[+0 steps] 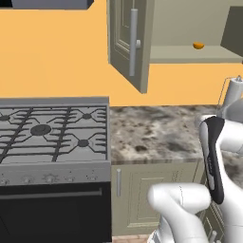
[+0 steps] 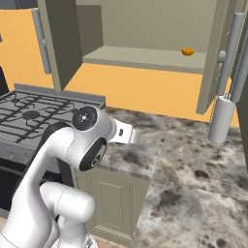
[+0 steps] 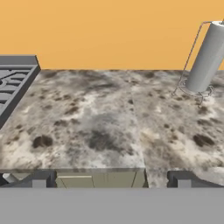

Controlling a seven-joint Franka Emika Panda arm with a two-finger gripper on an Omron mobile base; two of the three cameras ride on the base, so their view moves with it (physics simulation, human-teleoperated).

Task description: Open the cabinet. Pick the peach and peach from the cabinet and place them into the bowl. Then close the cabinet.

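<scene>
Fingers: two dark fingertips (image 3: 38,179) stand wide apart, nothing between them; gripper (image 3: 111,181) hovers above the mottled grey-brown stone counter (image 3: 100,127).
Cabinet: olive-grey two-door wall cabinet (image 2: 145,34), both doors swung open.
Peach: small orange-yellow round fruit (image 2: 187,51) on the cabinet's inner shelf, at 1 o'clock in the right base view.
Holder: grey upright cylinder in a wire stand (image 3: 204,59), at 2 o'clock in the hand view.
Stove: grey gas hob (image 1: 52,128), at 9 o'clock.
</scene>
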